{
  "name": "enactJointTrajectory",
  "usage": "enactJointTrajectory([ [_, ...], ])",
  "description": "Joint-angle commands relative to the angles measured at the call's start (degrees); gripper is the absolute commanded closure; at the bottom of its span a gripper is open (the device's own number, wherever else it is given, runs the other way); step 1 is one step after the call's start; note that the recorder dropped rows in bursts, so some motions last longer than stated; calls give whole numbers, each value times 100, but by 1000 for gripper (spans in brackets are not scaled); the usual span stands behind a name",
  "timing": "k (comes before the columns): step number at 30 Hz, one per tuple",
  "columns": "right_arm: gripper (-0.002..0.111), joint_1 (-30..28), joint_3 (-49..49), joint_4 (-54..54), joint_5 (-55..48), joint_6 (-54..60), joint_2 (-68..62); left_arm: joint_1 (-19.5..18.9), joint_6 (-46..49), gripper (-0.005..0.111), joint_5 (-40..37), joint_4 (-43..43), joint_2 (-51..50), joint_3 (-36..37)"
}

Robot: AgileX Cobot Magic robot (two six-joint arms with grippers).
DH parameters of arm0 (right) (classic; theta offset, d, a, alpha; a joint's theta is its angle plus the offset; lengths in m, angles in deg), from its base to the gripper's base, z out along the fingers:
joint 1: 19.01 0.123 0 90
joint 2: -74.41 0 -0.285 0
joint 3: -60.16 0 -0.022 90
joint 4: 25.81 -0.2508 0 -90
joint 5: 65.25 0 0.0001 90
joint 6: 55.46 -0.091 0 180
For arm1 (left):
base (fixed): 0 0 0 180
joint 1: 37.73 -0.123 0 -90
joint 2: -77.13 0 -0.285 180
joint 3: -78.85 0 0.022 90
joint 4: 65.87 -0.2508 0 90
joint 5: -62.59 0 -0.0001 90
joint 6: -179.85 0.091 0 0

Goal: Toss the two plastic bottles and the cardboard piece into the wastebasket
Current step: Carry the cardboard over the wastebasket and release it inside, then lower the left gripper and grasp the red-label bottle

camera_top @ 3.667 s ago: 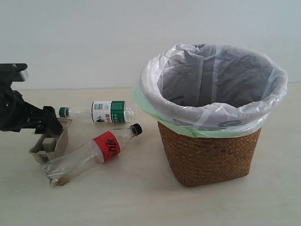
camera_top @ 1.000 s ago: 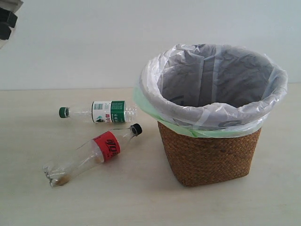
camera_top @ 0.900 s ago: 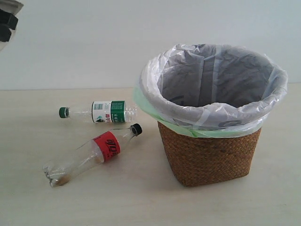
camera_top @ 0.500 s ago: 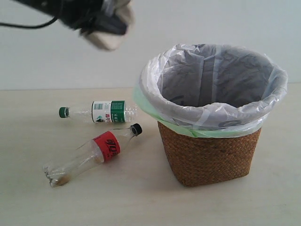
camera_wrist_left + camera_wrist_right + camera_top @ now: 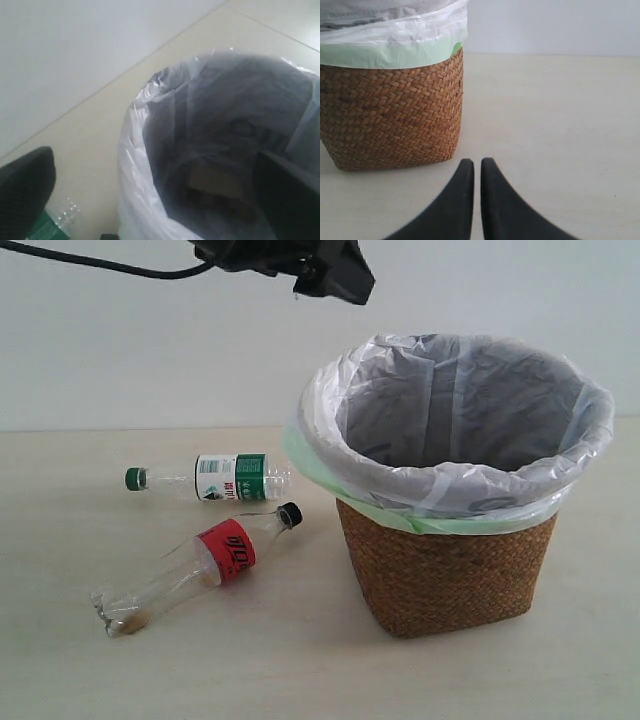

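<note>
The brown wicker wastebasket (image 5: 445, 575) with its white and green bag stands at the right. My left gripper (image 5: 335, 275) hangs open above the basket's left rim, with nothing between its wide-apart fingers (image 5: 25, 192). A grey-beige shape, the cardboard piece (image 5: 215, 181), lies deep in the bag. The red-label bottle (image 5: 195, 568) and the green-label bottle (image 5: 215, 478) lie on the table left of the basket. My right gripper (image 5: 476, 162) is shut and empty, low on the table beside the basket's woven wall (image 5: 390, 115); the exterior view does not show it.
The table is pale beige with a white wall behind. A black cable (image 5: 90, 262) trails left from the raised left arm. A bit of the green-label bottle (image 5: 52, 225) shows beside the bag's rim (image 5: 135, 165) in the left wrist view.
The left arm lifted the cardboard off the table and swung right to above the basket. Half a second ago it held the beige piece; now its fingers are empty and the piece lies inside.
</note>
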Motion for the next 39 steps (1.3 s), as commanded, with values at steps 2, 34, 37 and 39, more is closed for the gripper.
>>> enactJointTrajectory([
  [2, 106, 8, 6, 46, 54, 20, 32, -16, -625, 0, -1204, -2173, 27, -12],
  [34, 106, 8, 6, 46, 54, 20, 32, -39, -606, 0, 685, -2910, -1022, 3117],
  [37, 106, 8, 6, 46, 54, 20, 32, -39, -722, 0, 814, -3085, -1249, 3117],
  [39, 106, 8, 6, 46, 54, 20, 32, -39, -722, 0, 813, -3131, -1365, 3117],
])
